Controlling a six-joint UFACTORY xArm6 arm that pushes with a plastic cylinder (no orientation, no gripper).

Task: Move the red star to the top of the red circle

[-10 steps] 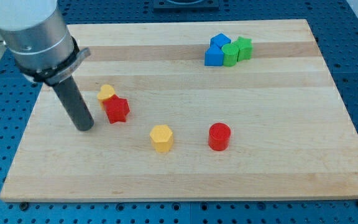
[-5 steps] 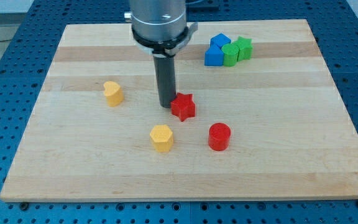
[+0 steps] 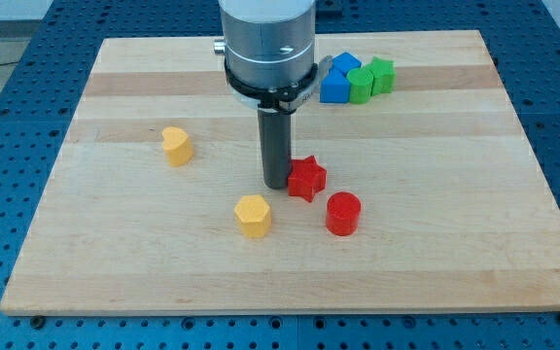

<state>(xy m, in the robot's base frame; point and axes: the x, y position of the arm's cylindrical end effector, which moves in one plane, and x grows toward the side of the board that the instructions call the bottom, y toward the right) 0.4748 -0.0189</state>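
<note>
- The arm carried no fingers at all, so there was nothing to report as open, closed or gripping; it ended in a dark rod, and my tip (image 3: 278, 184) rested on the tabletop (image 3: 436, 233).
- My tip stood touching, or all but touching, the red star (image 3: 306, 178) on the star's side toward the view's left.
- The red star lay near the middle of the tabletop, just beside the red circle (image 3: 342, 213), up and toward the view's left of it. A narrow gap appeared between them; contact could not be ruled out.
- Judgement: the step in hand was the closing push, and the star sat short of a place squarely toward the view's top from the circle.
- To do it well, the push should run toward the view's right with no downward drift, since any slant toward the view's bottom would drive the star into the circle and shift it.
- The push should pass through the star's middle; an off-centre contact on a point would likely spin it aside.
- The stroke should be short and slow, stopping once the star stood directly on the circle's top side.
- The star lay flat and had no long axis. One point faced roughly the view's top; finer heading could not be read.
- A yellow heart block (image 3: 176, 145), a yellow hexagon block (image 3: 253, 215), two blue blocks (image 3: 336, 82) and two green blocks (image 3: 372, 78) stood well apart from the push line.
</note>
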